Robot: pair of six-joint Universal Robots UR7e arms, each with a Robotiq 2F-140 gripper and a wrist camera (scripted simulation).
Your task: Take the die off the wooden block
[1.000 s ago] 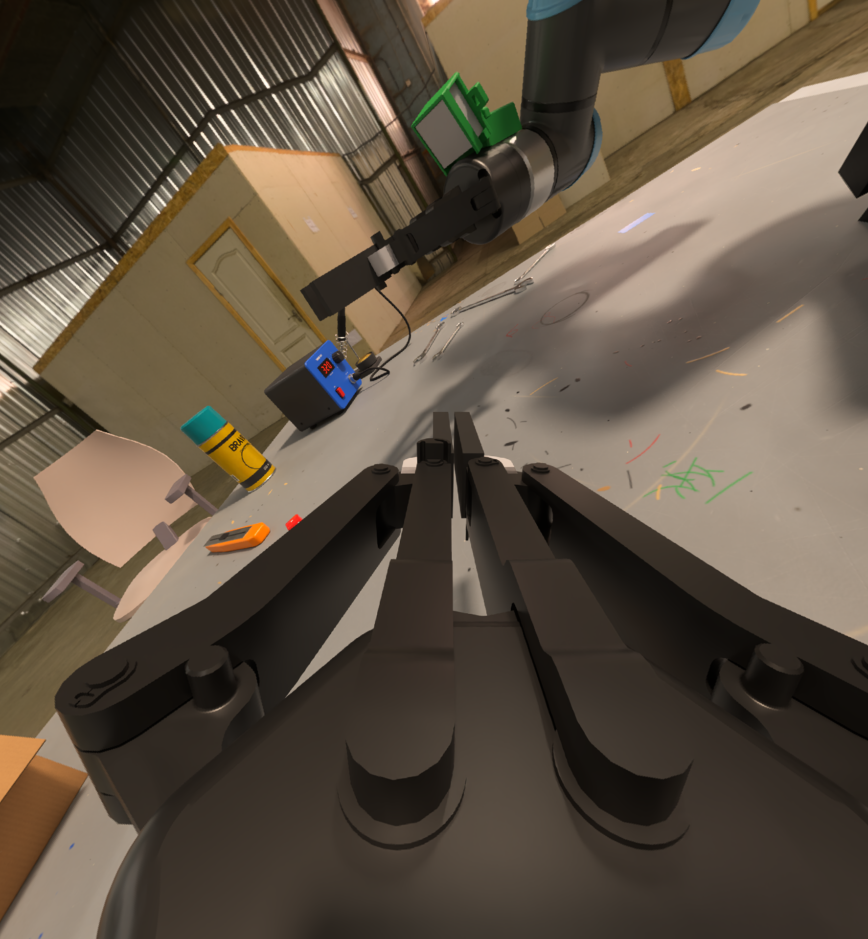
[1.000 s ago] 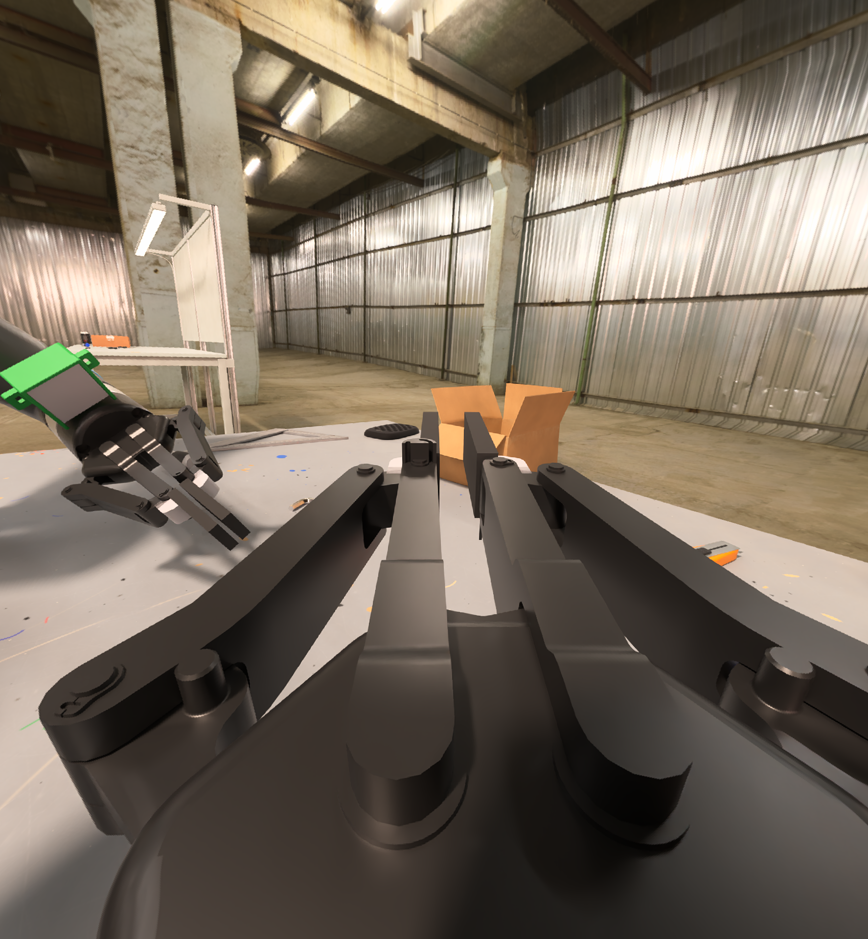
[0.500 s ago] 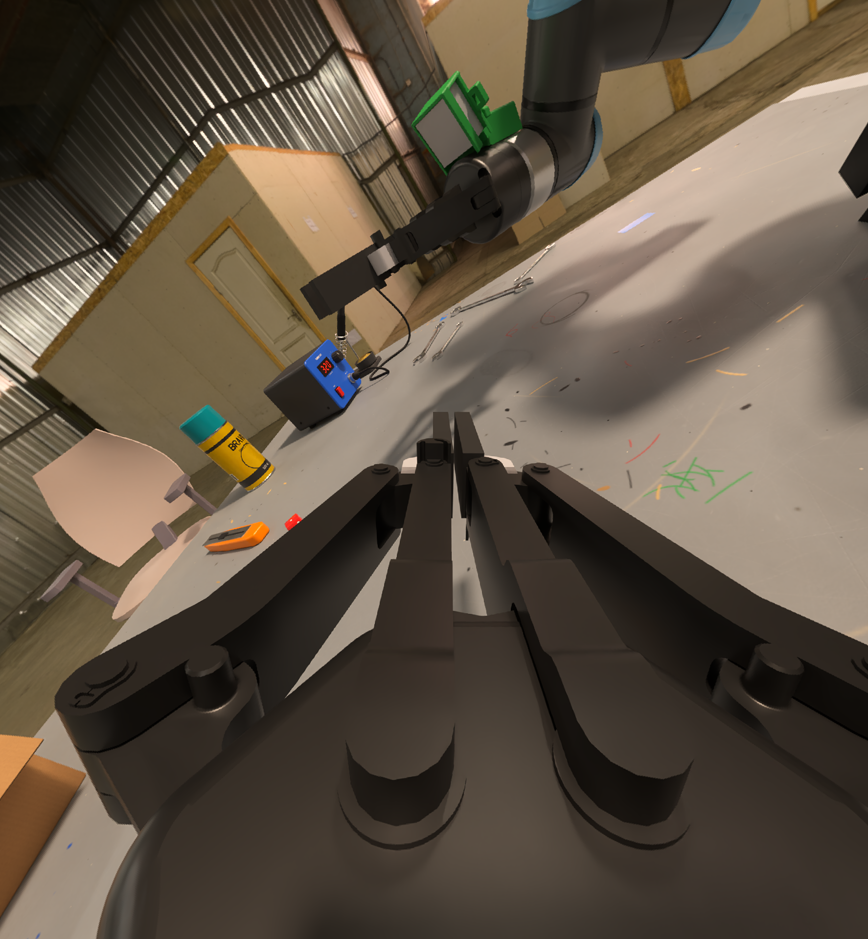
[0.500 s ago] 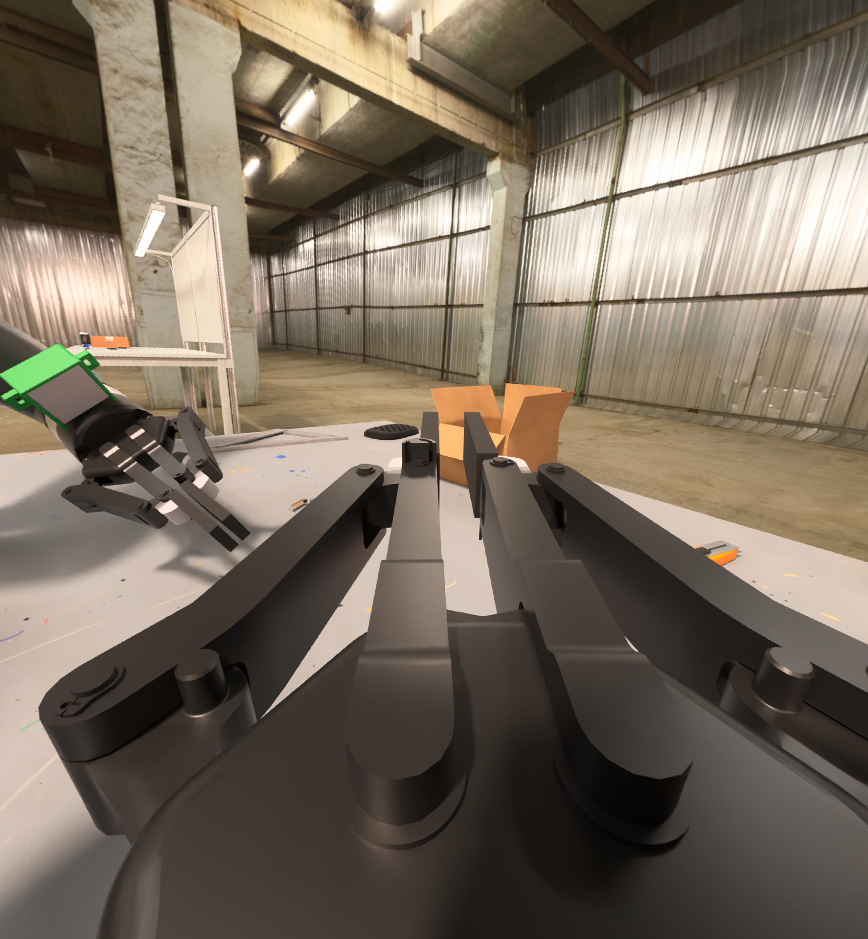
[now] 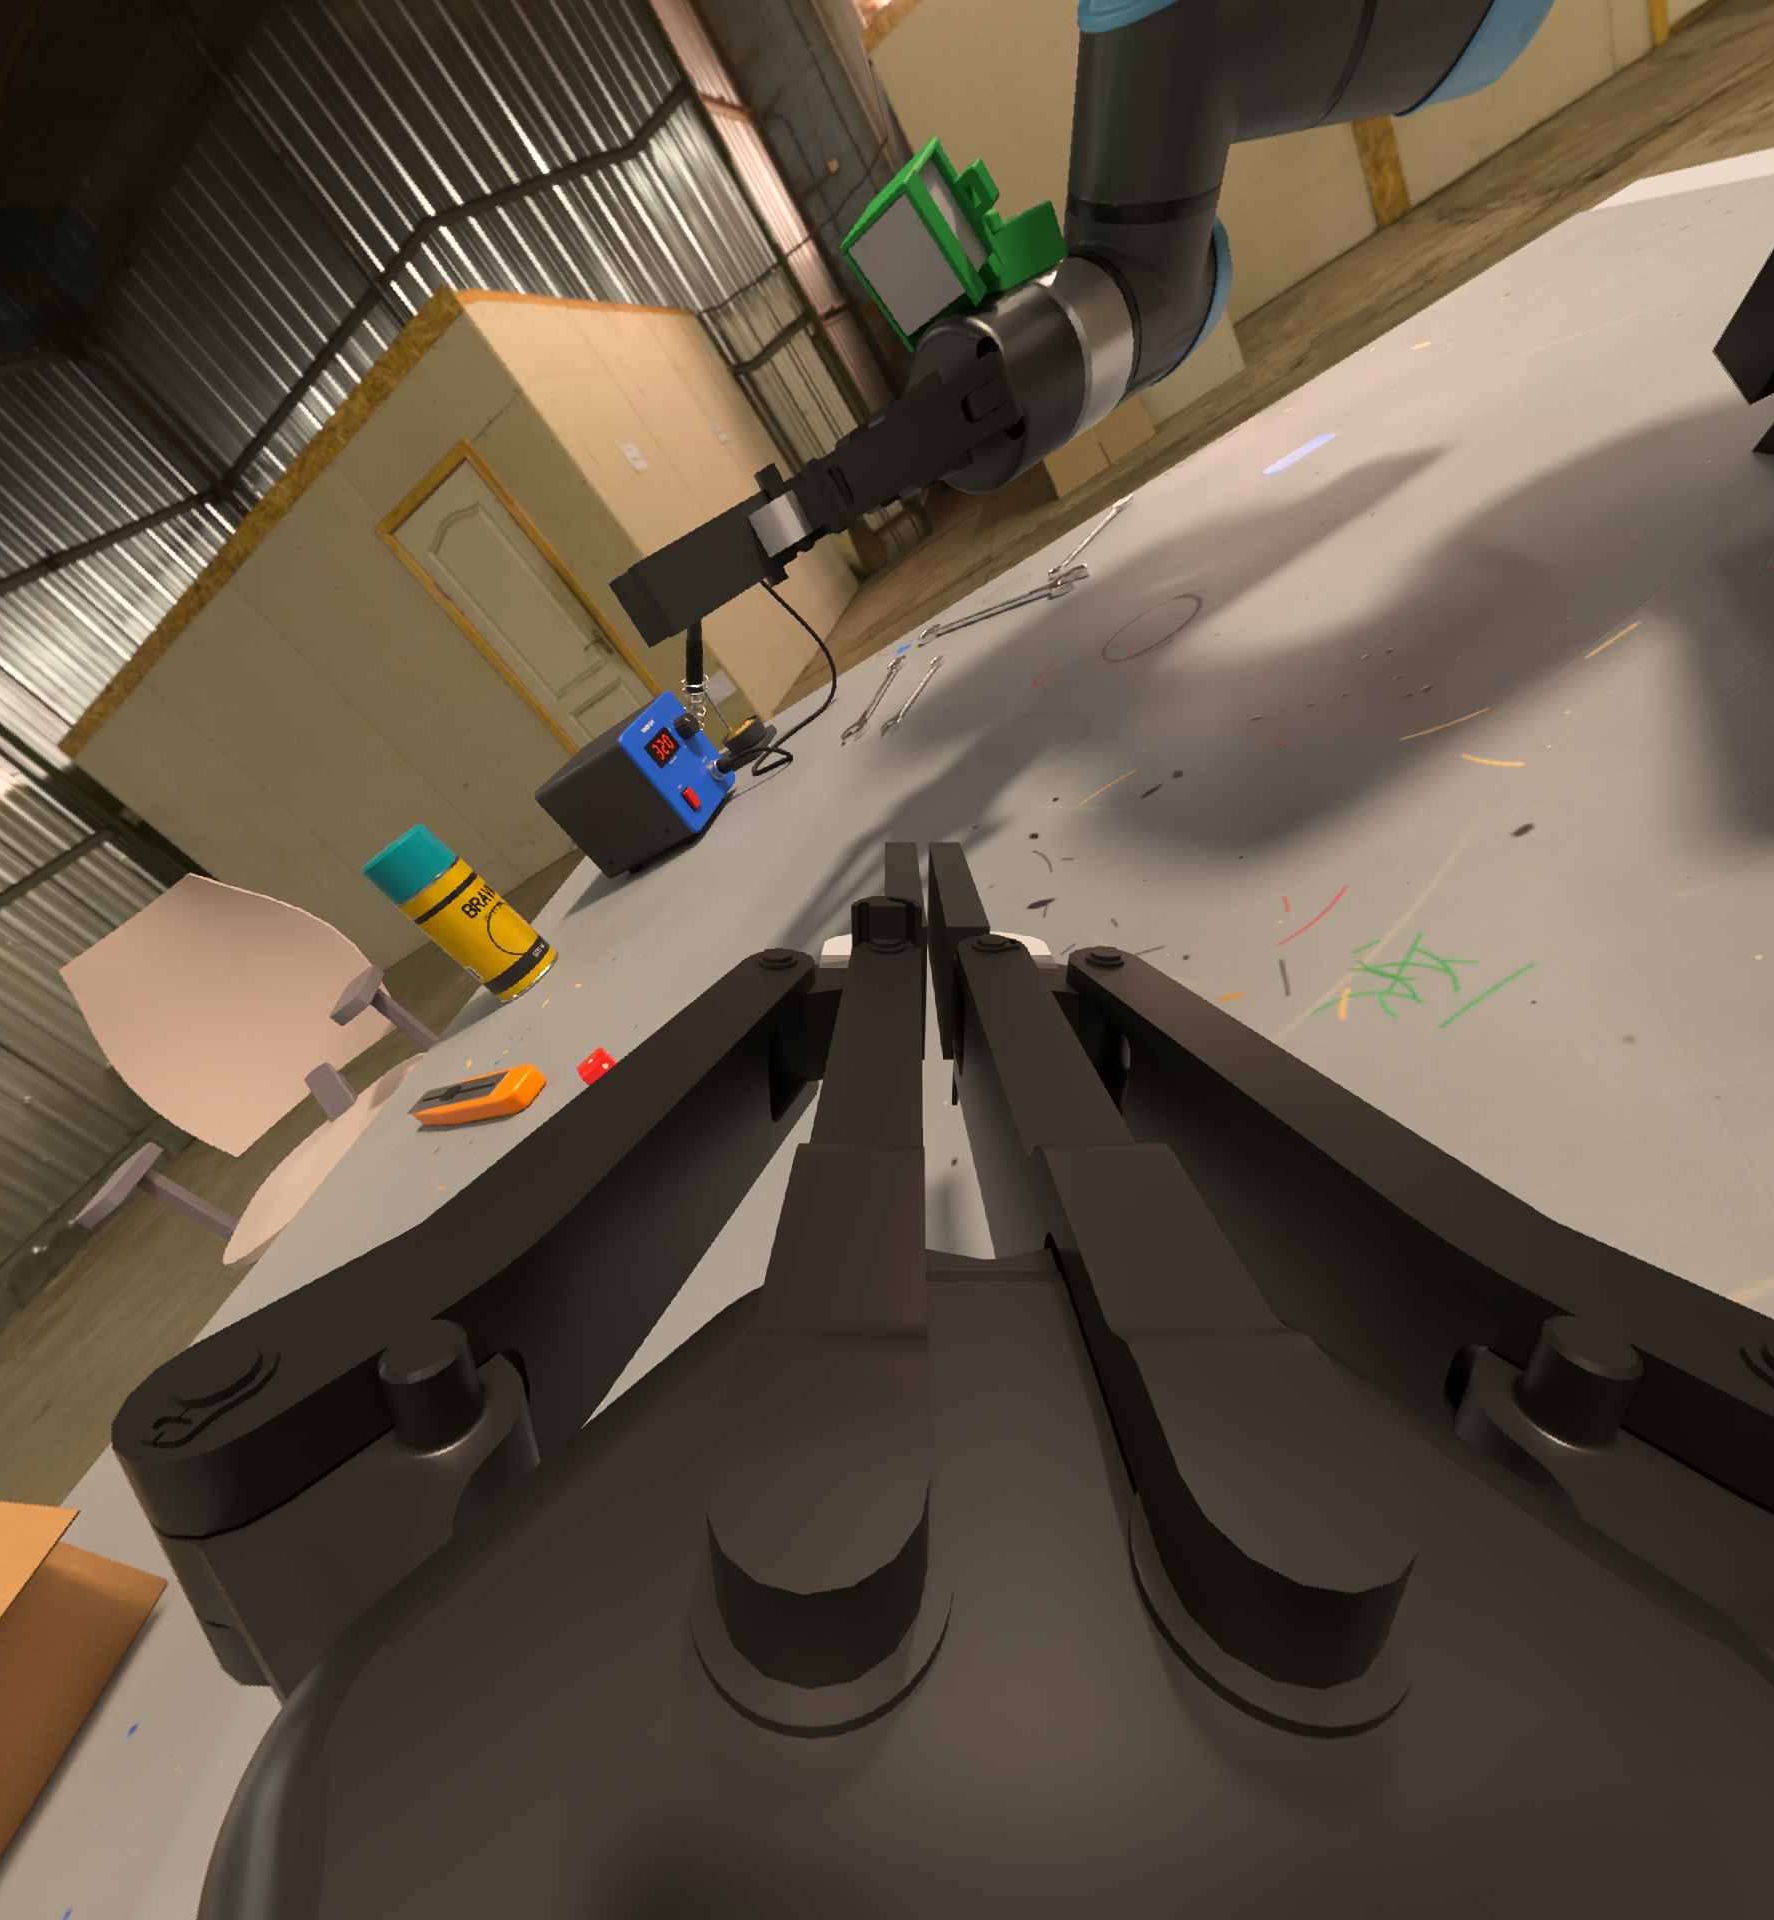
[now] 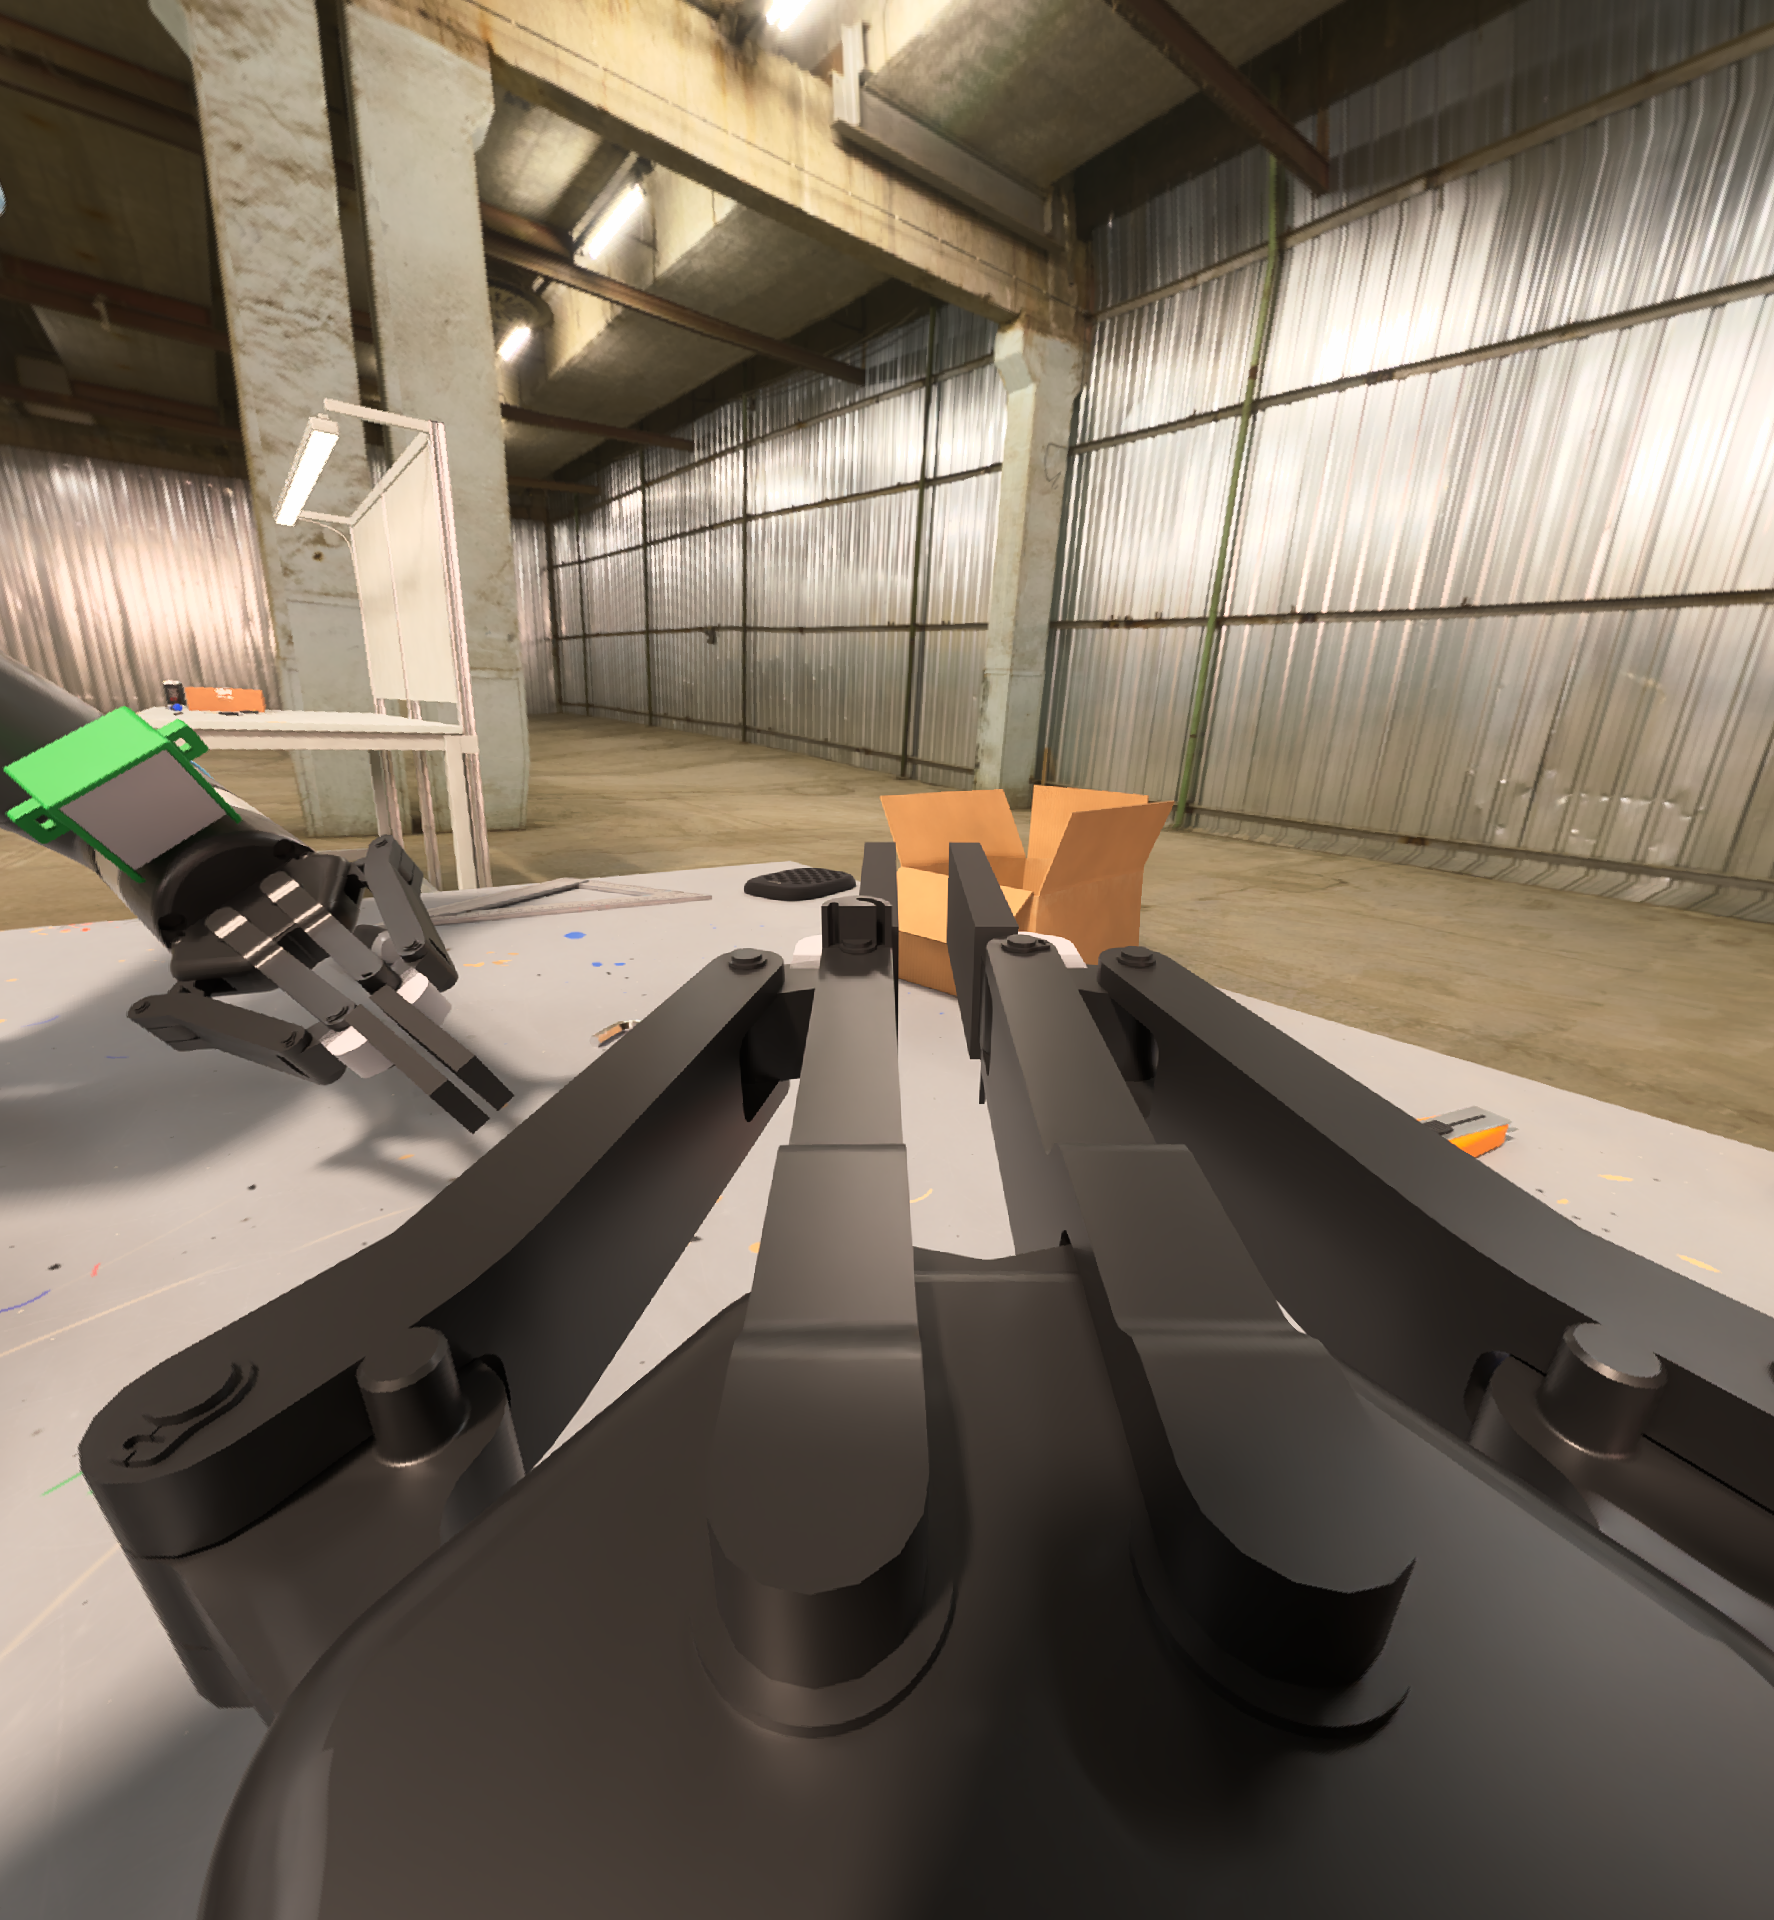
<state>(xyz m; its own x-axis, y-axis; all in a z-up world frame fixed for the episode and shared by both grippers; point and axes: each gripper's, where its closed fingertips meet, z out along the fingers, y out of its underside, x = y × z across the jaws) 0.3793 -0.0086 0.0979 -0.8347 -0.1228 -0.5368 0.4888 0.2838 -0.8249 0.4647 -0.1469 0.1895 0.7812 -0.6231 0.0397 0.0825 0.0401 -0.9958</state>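
Observation:
A small red die (image 5: 595,1066) lies on the grey table (image 5: 1382,831) at the left, next to an orange hand-held meter (image 5: 478,1096). No wooden block is in either view. My left gripper (image 5: 919,862) is shut and empty, low over the table, with the die to the left of its fingers. It also shows in the right wrist view (image 6: 478,1107), pointing down at the table. My right gripper (image 6: 919,873) is shut with a narrow gap and holds nothing. In the left wrist view it (image 5: 654,603) hangs above the table's far side.
A yellow spray can (image 5: 457,914), a black box with a blue front (image 5: 644,790) and several wrenches (image 5: 1008,603) are on the far table. A chair (image 5: 208,1018) stands off the left edge. An open cardboard box (image 6: 1028,883) stands on the table near its edge, and an orange tool (image 6: 1475,1132) lies at the right.

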